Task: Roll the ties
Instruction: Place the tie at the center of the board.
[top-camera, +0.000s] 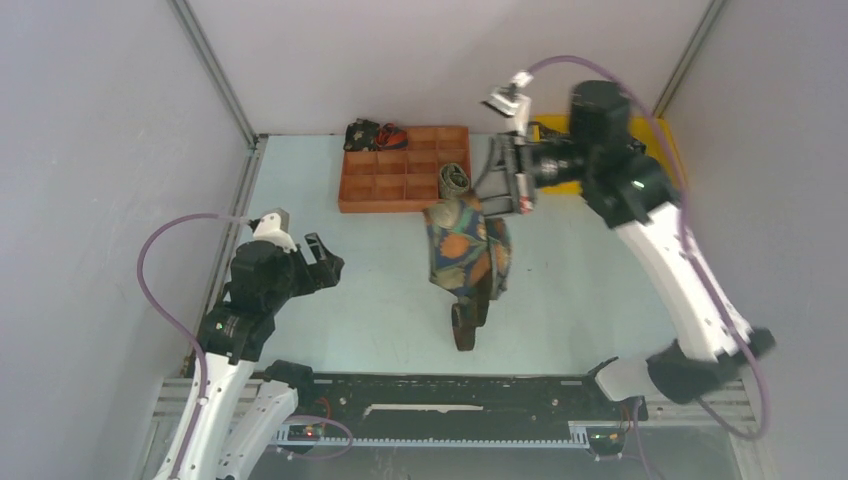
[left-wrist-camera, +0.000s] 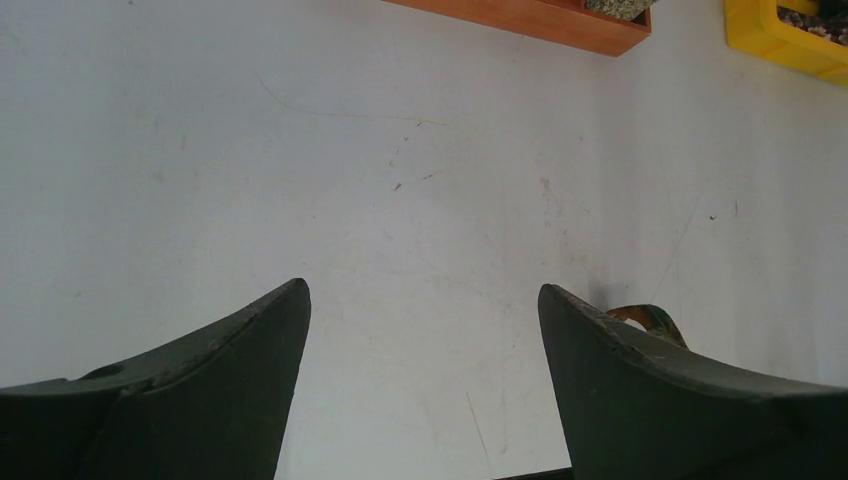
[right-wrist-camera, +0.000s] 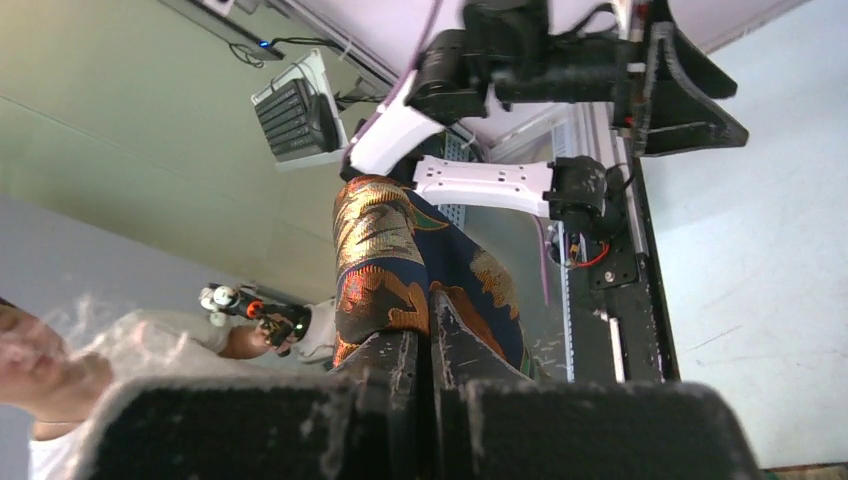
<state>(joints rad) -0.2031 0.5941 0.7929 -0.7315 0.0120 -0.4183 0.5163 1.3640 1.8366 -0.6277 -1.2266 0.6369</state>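
Observation:
A dark blue tie (top-camera: 465, 250) with orange floral patches hangs from my right gripper (top-camera: 522, 188), which is raised above the table just right of the tray. The tie's narrow end (top-camera: 465, 325) trails on the table. In the right wrist view the gripper (right-wrist-camera: 430, 312) is shut, and the tie (right-wrist-camera: 385, 250) drapes out from between its fingertips. My left gripper (top-camera: 325, 262) stands open over bare table at the left, well apart from the tie. Nothing is between its fingers (left-wrist-camera: 422, 290). A small bit of the tie (left-wrist-camera: 652, 318) peeks out behind the right finger.
An orange compartment tray (top-camera: 405, 190) sits at the back, with an olive rolled tie (top-camera: 455, 180) in one cell. A dark and a red-orange rolled tie (top-camera: 365, 133) lie in the tray's back-left cells. A yellow bin (top-camera: 668, 140) is partly hidden behind the right arm. Walls close in on the sides.

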